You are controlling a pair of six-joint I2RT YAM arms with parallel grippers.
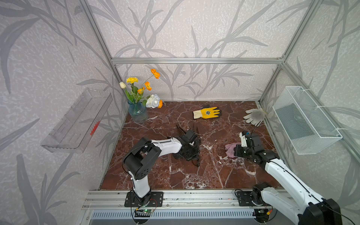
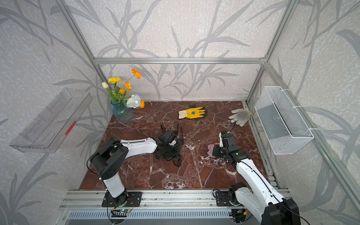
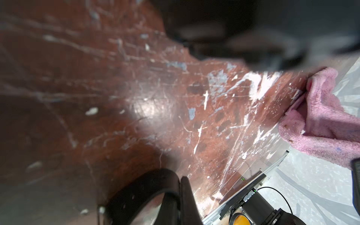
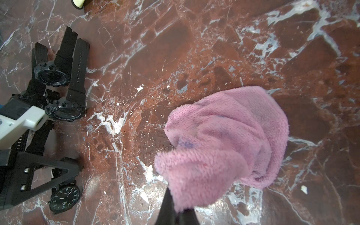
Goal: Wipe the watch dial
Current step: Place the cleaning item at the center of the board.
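Several black watches lie in a heap mid-table, in both top views. My left gripper is down in the heap, jaws shut, with a black watch strap looped against its fingers. In the right wrist view a round analog dial faces up just past the left gripper's black fingers; two chunky watches lie beyond. My right gripper is shut on a pink cloth, which bunches on the marble right of the heap.
A blue vase of flowers stands at the back left. A yellow glove and a grey glove lie near the back. A white wire basket hangs on the right wall, a clear shelf on the left wall.
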